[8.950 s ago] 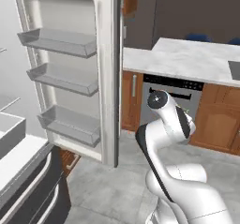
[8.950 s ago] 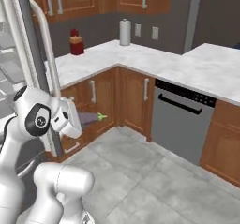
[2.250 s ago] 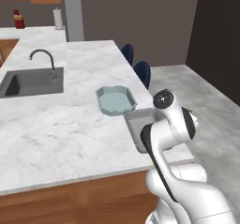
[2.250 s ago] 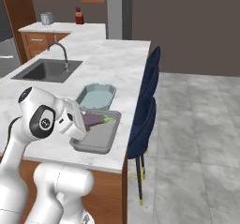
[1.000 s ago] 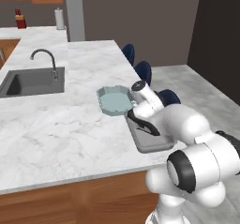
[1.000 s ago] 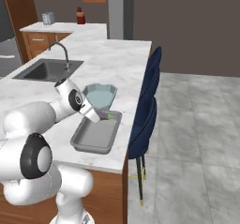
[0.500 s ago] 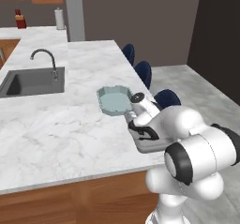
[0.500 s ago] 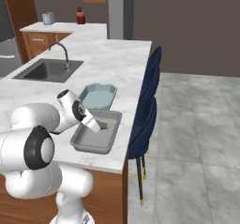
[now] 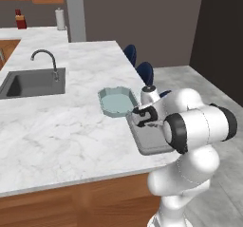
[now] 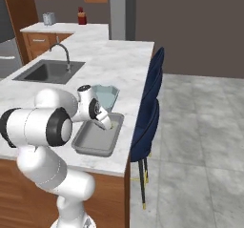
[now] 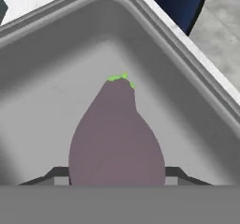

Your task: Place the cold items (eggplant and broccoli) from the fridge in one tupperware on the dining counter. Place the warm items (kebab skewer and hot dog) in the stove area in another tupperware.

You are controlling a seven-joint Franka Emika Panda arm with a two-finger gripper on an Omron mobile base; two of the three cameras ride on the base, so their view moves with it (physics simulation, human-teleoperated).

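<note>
My gripper (image 11: 117,175) is shut on the purple eggplant (image 11: 117,134), whose green stem end points away from the hand. The eggplant is low inside the grey tupperware (image 11: 187,78), close above its floor. In the base views the gripper (image 9: 142,117) (image 10: 106,122) reaches down into this grey tupperware (image 9: 154,143) (image 10: 93,143) near the dining counter's edge. A second, teal tupperware (image 9: 115,101) (image 10: 107,95) stands right behind it with nothing in it. The broccoli, kebab skewer and hot dog are out of view.
A sink (image 9: 28,82) (image 10: 47,72) with a faucet (image 9: 47,62) is set into the marble counter to the left. Blue chairs (image 10: 150,112) (image 9: 144,72) stand along the counter's right edge. A paper towel roll (image 9: 59,18) and a red bottle (image 9: 19,20) are far back.
Over the last second the hand has swung from above the two tupperwares down into the grey one, carrying the eggplant. The base has stayed still at the dining counter.
</note>
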